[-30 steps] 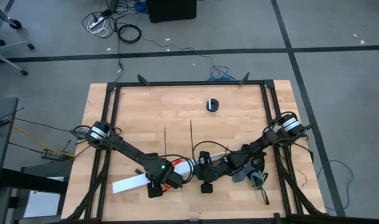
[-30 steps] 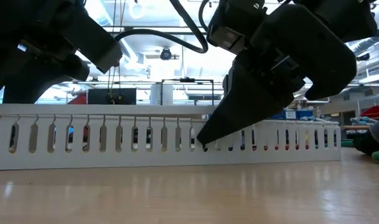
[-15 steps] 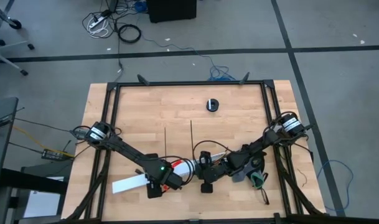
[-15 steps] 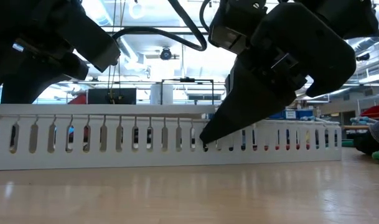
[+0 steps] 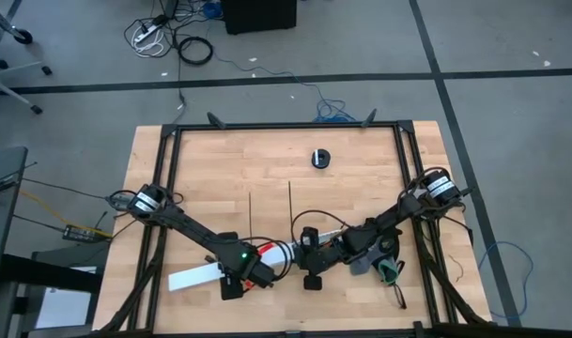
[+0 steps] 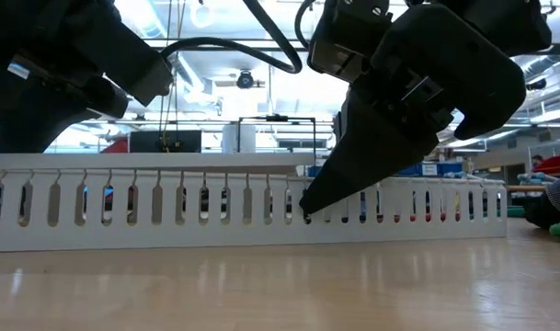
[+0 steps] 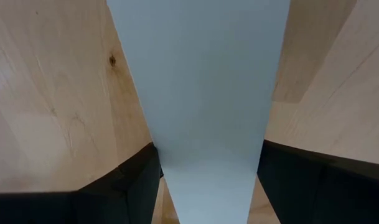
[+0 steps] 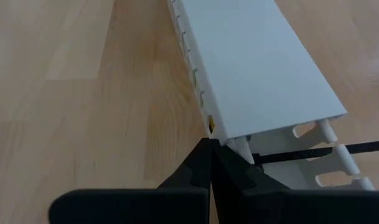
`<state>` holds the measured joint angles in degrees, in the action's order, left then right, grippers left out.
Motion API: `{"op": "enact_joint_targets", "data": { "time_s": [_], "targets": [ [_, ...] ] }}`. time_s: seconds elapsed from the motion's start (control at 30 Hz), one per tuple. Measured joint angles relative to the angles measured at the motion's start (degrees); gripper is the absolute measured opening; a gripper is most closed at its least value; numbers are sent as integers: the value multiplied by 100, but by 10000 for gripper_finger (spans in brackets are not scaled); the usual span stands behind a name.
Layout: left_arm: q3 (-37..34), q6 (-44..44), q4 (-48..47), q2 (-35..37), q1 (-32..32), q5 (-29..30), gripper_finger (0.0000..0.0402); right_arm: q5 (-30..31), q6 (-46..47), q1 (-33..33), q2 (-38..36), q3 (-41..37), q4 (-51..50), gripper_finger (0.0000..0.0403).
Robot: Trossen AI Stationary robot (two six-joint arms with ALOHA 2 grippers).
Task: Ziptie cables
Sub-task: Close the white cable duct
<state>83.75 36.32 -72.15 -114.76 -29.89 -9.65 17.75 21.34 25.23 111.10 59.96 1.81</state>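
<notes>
The left gripper (image 7: 205, 186) is clamping the white slotted channel (image 7: 198, 93) between its two fingers (image 7: 124, 186) at the near middle of the wooden table (image 5: 210, 169). The right gripper (image 8: 209, 163) is sitting with its fingertips pressed together, touching the edge of the channel where the cover meets the slotted wall, holding nothing. A black ziptie (image 8: 313, 151) is running across the slots just beside those tips. Coloured cables (image 6: 427, 204) are showing through the slots at the channel's right end. Two zipties (image 5: 288, 202) are sticking out from the channel toward the table's middle, well apart from a small black disc (image 5: 320, 158)
</notes>
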Motion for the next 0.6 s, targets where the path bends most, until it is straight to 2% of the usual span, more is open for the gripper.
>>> {"op": "enact_joint_targets", "data": {
  "time_s": [0.43, 0.6],
  "targets": [
    [-138, -10, -11, 6, -19, -96, 224, -63, -144, -33, -115, -32, 80, 0],
    [49, -5, -252, -27, -26, 143, 224, -107, -146, -69, -119, -30, 110, 0]
  ]
}}
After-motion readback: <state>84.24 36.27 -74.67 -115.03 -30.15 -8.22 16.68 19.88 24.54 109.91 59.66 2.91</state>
